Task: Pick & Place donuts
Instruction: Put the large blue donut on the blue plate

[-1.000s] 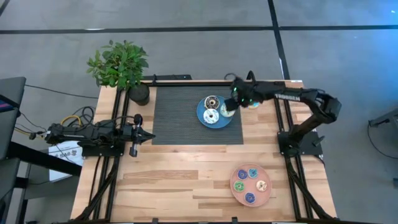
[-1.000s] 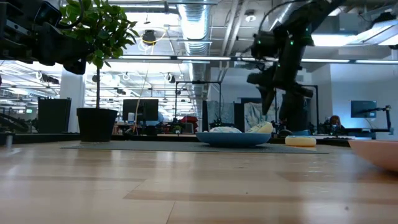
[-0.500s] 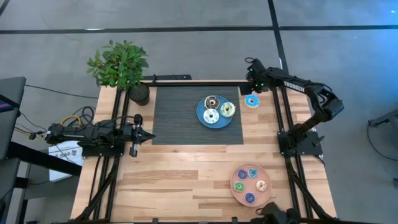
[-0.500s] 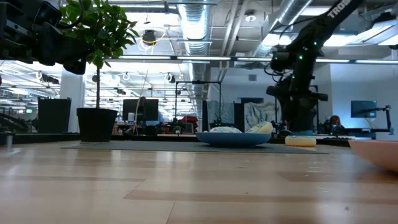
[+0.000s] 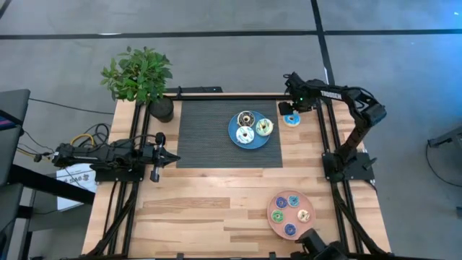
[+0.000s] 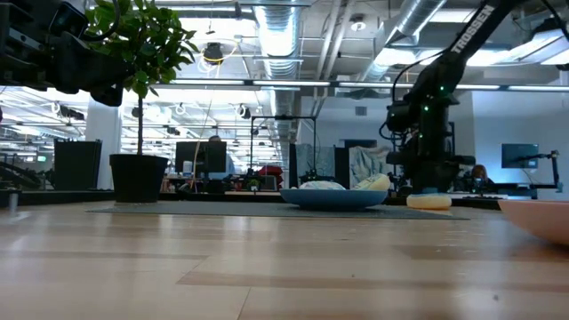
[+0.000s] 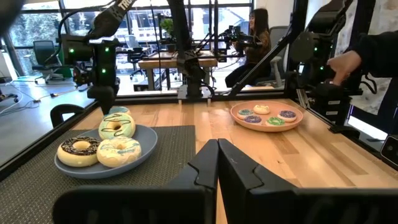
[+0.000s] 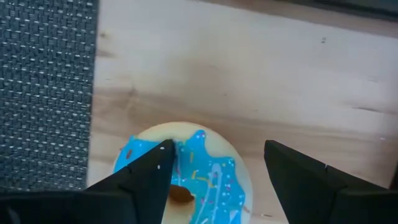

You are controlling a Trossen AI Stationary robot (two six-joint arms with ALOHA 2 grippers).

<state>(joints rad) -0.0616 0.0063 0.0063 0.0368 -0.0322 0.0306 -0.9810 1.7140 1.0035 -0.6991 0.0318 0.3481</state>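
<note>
**Right claw over turquoise donut at worktop's far edge**

Right claw hangs just above the turquoise-iced tan toy donut, fingers apart, one over it and the other beside it, w/ the donut lying on bare wooden worktop beside the dark woven mat. Three bigger donuts sit on the round blue plate; five small ones on the round pink plate. Left claw waits at the mat's left edge, fingers together.
</note>
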